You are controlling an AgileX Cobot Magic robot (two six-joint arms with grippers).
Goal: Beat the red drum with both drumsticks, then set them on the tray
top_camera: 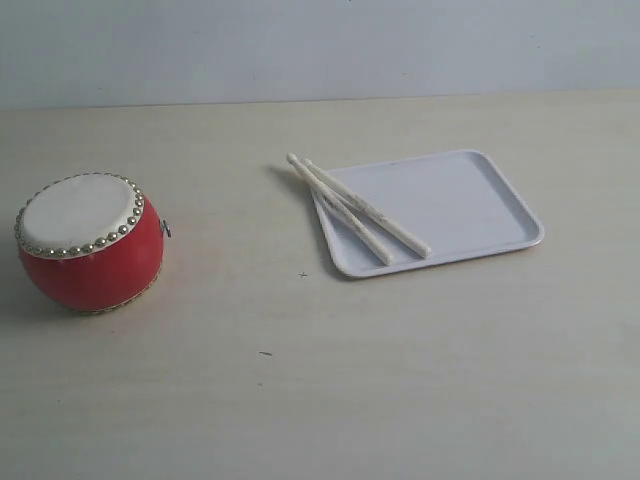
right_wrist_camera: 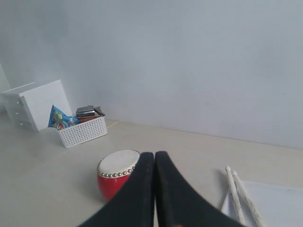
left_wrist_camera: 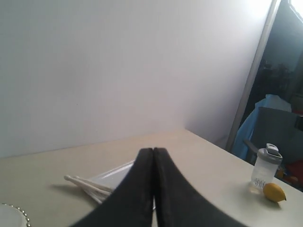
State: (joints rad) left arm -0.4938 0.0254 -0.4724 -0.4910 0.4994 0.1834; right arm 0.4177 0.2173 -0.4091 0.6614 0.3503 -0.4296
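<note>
The red drum (top_camera: 90, 243) stands on the table at the left, its off-white skin facing up; it also shows as the red drum (right_wrist_camera: 113, 179) in the right wrist view. Two cream drumsticks (top_camera: 357, 211) lie side by side across the left edge of the white tray (top_camera: 470, 205), their tips poking past its rim. No arm shows in the exterior view. My left gripper (left_wrist_camera: 154, 151) is shut with nothing in it, raised well back from the drumsticks (left_wrist_camera: 87, 185) and tray (left_wrist_camera: 116, 174). My right gripper (right_wrist_camera: 154, 155) is also shut and empty, with the drumsticks (right_wrist_camera: 241, 196) off to one side.
A white basket (right_wrist_camera: 83, 130) of small items and a white box (right_wrist_camera: 35, 104) stand beyond the drum. A clear bottle (left_wrist_camera: 265, 171) and a lemon (left_wrist_camera: 274, 192) sit near the table's far corner. Bare tabletop (top_camera: 300, 390) fills the front.
</note>
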